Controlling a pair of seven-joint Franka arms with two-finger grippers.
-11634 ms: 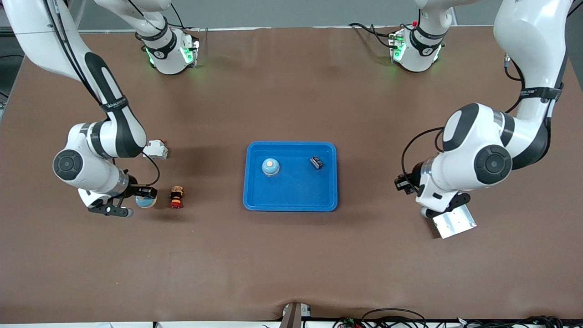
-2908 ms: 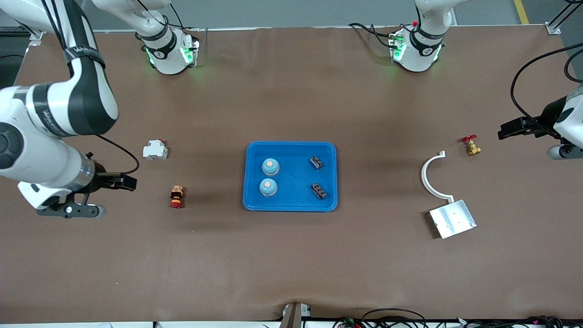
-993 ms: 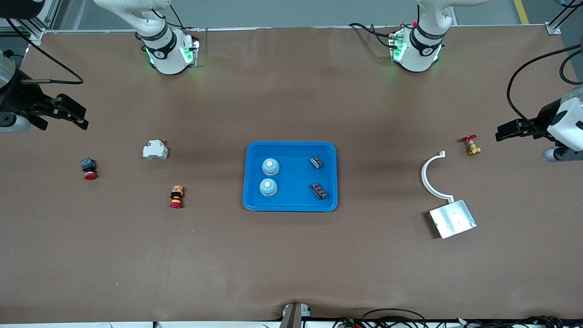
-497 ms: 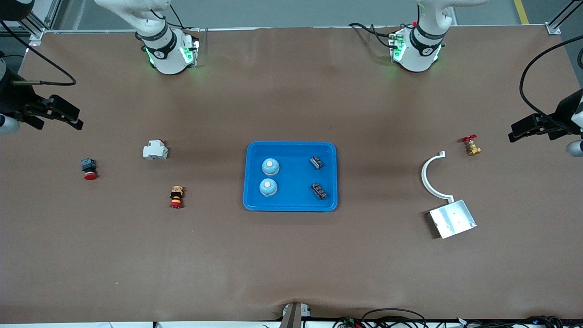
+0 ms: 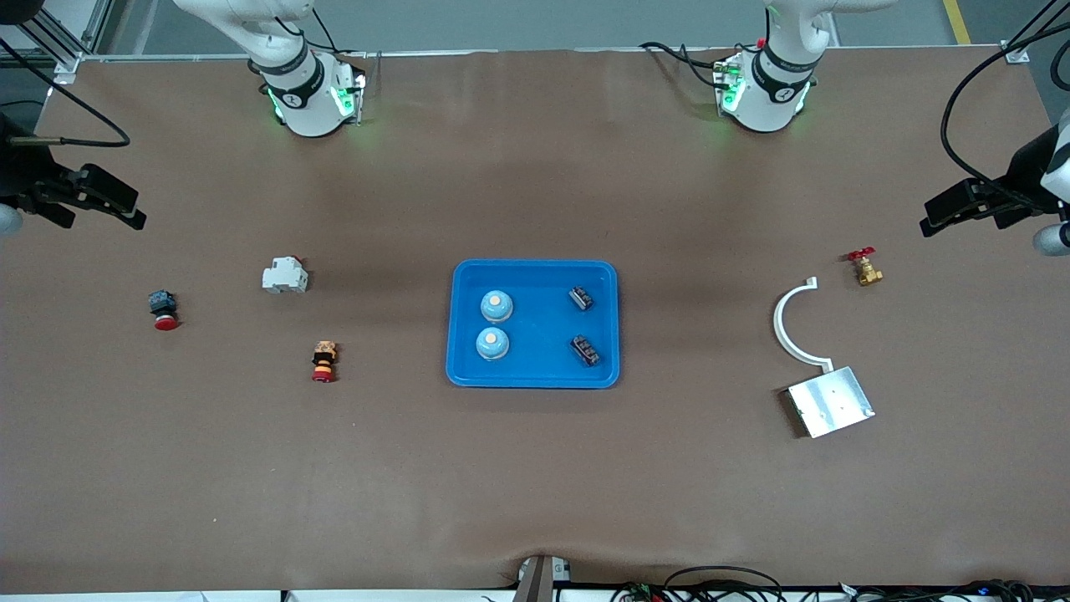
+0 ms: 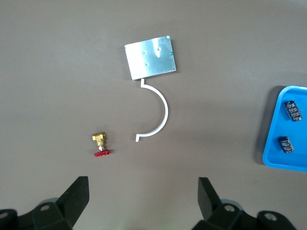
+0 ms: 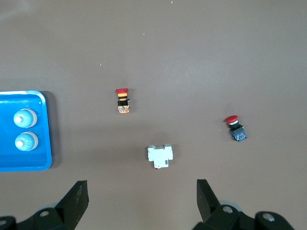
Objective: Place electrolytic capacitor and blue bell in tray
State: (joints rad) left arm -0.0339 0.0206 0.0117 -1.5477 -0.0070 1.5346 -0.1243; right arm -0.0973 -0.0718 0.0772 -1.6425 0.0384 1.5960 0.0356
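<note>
The bright blue tray point(image 5: 543, 374) lies mid-table. In it stand two blue bells point(image 5: 496, 306) point(image 5: 492, 343) and lie two dark electrolytic capacitors point(image 5: 580, 298) point(image 5: 585, 350). My right gripper point(image 5: 124, 206) is open and empty, raised over the right arm's end of the table. My left gripper point(image 5: 938, 216) is open and empty, raised over the left arm's end. The left wrist view shows its gripper point(image 6: 143, 201) open, with the tray's edge point(image 6: 271, 143) and both capacitors point(image 6: 292, 109). The right wrist view shows its gripper point(image 7: 141, 201) open, with the tray point(image 7: 29, 163) and bells point(image 7: 25, 118).
Toward the right arm's end lie a white breaker point(image 5: 285, 275), a red and orange button point(image 5: 323, 360) and a red push button point(image 5: 163, 308). Toward the left arm's end lie a brass valve point(image 5: 864, 267), a white curved clip point(image 5: 786, 326) and a silver plate point(image 5: 830, 401).
Since the earliest frame a second bell and a second capacitor have come to lie in the tray. Both arms have drawn back to the table's ends; in the last second they shifted only slightly.
</note>
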